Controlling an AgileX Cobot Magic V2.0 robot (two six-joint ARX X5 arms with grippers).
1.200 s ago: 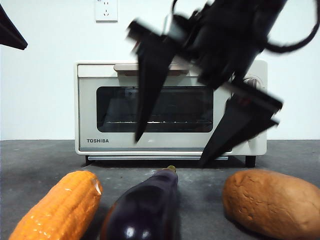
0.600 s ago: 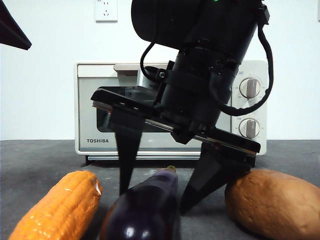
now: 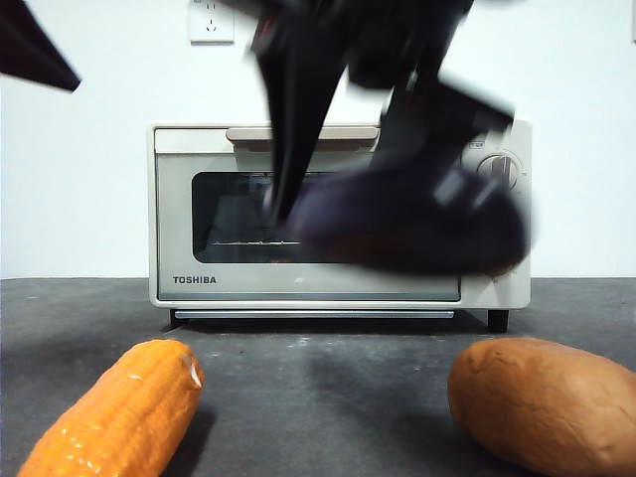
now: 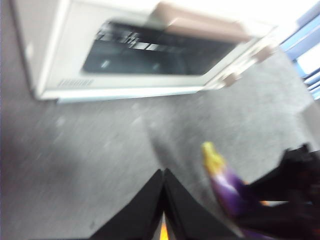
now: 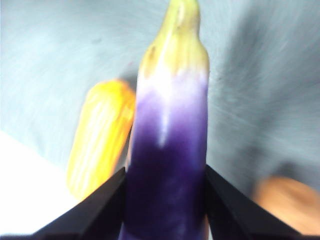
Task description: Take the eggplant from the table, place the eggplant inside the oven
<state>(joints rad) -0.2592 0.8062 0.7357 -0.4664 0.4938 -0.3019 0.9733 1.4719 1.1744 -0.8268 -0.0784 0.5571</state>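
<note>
The glossy purple eggplant (image 3: 407, 224) hangs blurred in the air in front of the oven (image 3: 199, 288), lifted off the table (image 3: 328, 368). My right gripper (image 3: 378, 169) comes down from above and is shut on it; in the right wrist view the eggplant (image 5: 167, 150) is clamped between both black jaws of that gripper (image 5: 165, 172), stem end pointing away. The cream Toshiba oven has its glass door closed. My left gripper (image 4: 163, 172) is shut with nothing in it, off to the side; its view shows the eggplant (image 4: 227, 182) and the oven (image 4: 65, 70).
An orange corn cob (image 3: 119, 412) lies at the front left of the table and a brown potato-like lump (image 3: 547, 397) at the front right. Both show below the eggplant in the right wrist view, corn (image 5: 100, 140) and lump (image 5: 285, 197). A black arm tip (image 3: 35, 50) sits at the top left corner.
The right gripper came down open around the eggplant on the table, shut on it, and has lifted it up in front of the oven door. The left arm tip barely shifted.
</note>
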